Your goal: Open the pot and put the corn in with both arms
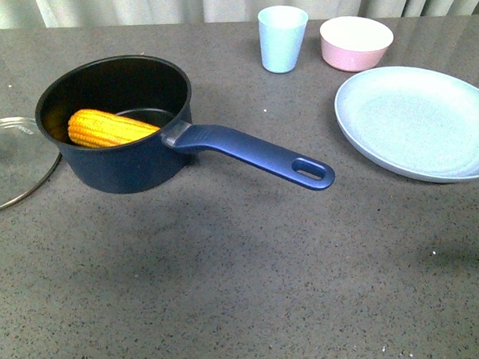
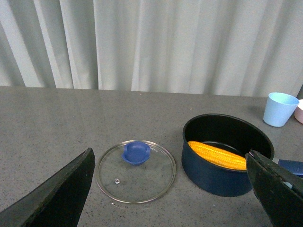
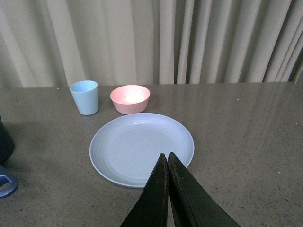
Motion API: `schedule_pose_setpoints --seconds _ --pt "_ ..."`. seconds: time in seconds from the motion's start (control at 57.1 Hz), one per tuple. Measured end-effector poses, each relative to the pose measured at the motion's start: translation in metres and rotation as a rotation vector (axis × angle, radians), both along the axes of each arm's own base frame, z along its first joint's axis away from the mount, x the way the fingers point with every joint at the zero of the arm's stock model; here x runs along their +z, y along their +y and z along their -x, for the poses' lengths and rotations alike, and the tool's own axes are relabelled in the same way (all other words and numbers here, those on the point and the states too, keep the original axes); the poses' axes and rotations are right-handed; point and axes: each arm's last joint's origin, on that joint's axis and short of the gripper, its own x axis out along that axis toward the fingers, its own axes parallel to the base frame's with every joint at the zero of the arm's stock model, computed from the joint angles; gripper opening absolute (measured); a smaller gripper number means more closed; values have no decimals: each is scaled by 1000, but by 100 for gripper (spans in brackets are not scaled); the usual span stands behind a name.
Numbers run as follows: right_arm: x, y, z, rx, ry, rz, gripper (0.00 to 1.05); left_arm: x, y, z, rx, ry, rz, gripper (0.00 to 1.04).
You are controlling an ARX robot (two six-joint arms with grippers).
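Left hand [image 2: 170,189] gapes wide, empty; right hand [image 3: 168,163] pinched closed, empty. Corn [image 1: 111,127] lies in pot [image 1: 126,165], lid [image 1: 14,163] at pot's 9 o'clock on desk [image 1: 229,293]. Corn prob. stiff, light; grip mid-cob.

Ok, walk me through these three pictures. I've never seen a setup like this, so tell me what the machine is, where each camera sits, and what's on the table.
This is a robot with two arms, each ending in a gripper.

The front view comes from a camera on its body. It shows a grey table with a navy saucepan, a corn cob lying inside it, and its glass lid lying flat beside it. There is also a pale blue cup, a pink bowl and a pale blue plate.

The other two pictures come from cameras on the wrists. The left gripper is open wide, holding nothing. The right gripper is shut and empty, above the plate's near edge.
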Motion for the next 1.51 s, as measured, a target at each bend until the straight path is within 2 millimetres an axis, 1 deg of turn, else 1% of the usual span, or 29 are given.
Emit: schedule_pose_setpoints --seconds 0.315,0.351,0.403,0.456,0.508,0.526,0.561,0.578,0.631,0.684,0.771,0.859,0.929,1.507 --pt "0 0 0 1 -2 0 2 0 0 0 0 0 0 96" --pt "0 0 0 1 -2 0 8 0 0 0 0 0 0 96" --pt "0 0 0 0 -2 0 22 0 0 0 0 0 0 96" --pt "0 0 0 0 -2 0 32 0 0 0 0 0 0 96" --pt "0 0 0 1 -2 0 39 0 0 0 0 0 0 96" --pt "0 0 0 1 -2 0 44 0 0 0 0 0 0 96" --pt "0 0 0 0 -2 0 51 0 0 0 0 0 0 96" --pt "0 0 0 1 -2 0 53 0 0 0 0 0 0 96" --pt "0 0 0 1 -2 0 64 0 0 0 0 0 0 96" --pt "0 0 0 0 -2 0 71 0 0 0 0 0 0 96" --pt "0 0 0 0 -2 0 86 0 0 0 0 0 0 96" --pt "0 0 0 1 -2 -1 97 0 0 0 0 0 0 96" --pt "0 0 0 1 -2 -1 95 0 0 0 0 0 0 96" --pt "0 0 0 0 -2 -1 96 0 0 0 0 0 0 96"
